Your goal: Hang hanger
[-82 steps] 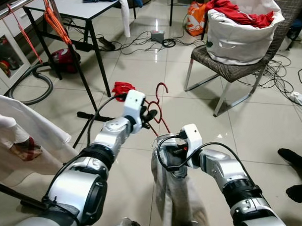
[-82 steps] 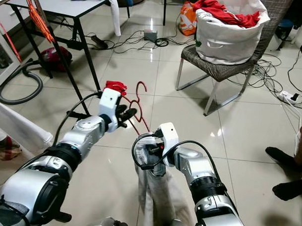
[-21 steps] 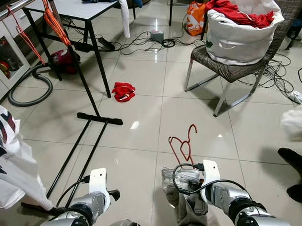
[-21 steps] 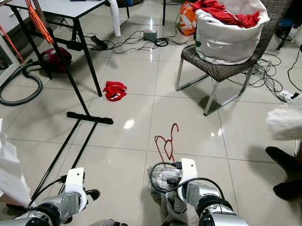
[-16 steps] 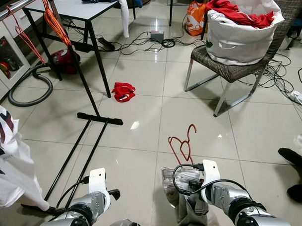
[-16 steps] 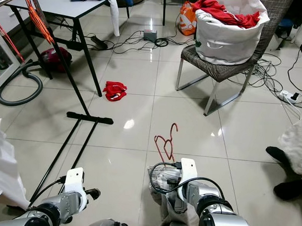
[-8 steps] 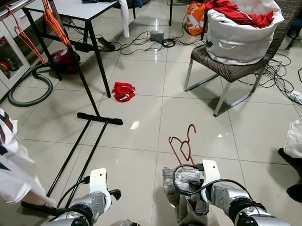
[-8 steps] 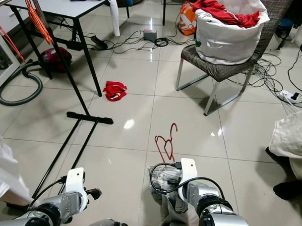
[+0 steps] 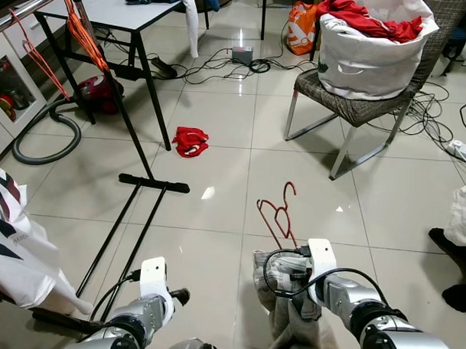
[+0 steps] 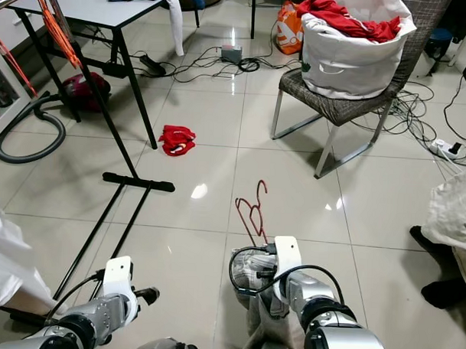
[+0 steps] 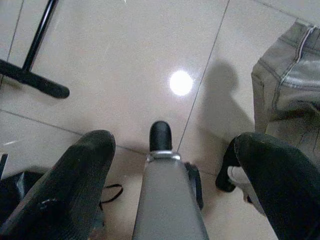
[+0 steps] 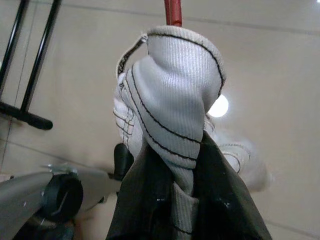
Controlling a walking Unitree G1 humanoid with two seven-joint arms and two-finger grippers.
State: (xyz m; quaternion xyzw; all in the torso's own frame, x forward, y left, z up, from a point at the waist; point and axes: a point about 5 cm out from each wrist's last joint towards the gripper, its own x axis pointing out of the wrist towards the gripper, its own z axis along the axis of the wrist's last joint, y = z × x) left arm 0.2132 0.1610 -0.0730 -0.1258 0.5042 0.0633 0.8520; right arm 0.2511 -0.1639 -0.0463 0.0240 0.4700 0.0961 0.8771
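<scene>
So our right gripper (image 9: 294, 275) is clamped on the bunched waistband of a grey garment (image 12: 170, 125) with the red hanger (image 9: 278, 212) poking up out of it, hook end pointing away from us. Everything below we're placing against the black clothes rack (image 9: 133, 182), since that's where we reckon this has to end up.

Right now the hanger is well to the right of the rack's floor bar and low, nowhere near its top rail (image 9: 28, 6). Our left gripper (image 11: 165, 150) hangs low beside the rack's base with its fingers spread wide, holding nothing.

What worries us:
- We're gripping cloth, not the hanger itself as far as we can tell, so the hanger could slide or twist inside the waistband and the hook may turn the wrong way.
- The garment dangles by our legs, near the rack's floor bars (image 9: 108, 250), and could drag or snag there as we step over.
- A white shirt (image 9: 16, 243) already hangs on the rack's near end, so the hook could catch on it.
</scene>
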